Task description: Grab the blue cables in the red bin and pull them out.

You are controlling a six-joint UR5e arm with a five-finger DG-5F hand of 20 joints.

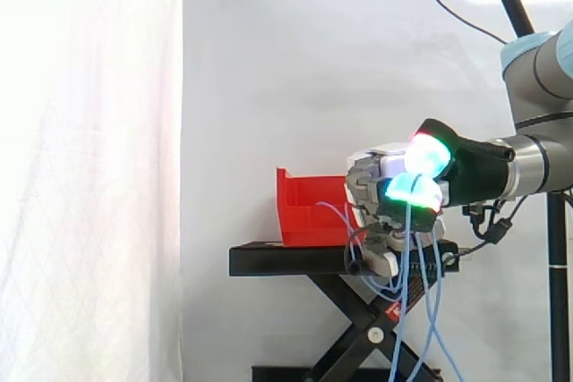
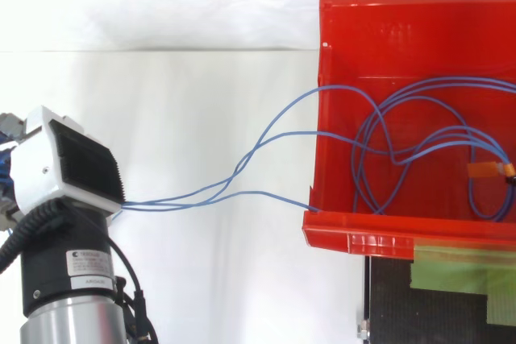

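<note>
trailing from red bin [image 2: 379,235], thin blue cables [image 2: 239,169] w/ hand [image 1: 385,181] clamped on them.

Bright even light; curtain [image 1: 89,167] glares white; shadows faint.

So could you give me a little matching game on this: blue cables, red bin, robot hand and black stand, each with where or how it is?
1 blue cables
2 red bin
3 hand
4 black stand

A beneath the bin
B curled round the cables
C strung from bin to hand
D on the stand, holding cable loops

Pairs: 1-C, 2-D, 3-B, 4-A
</note>
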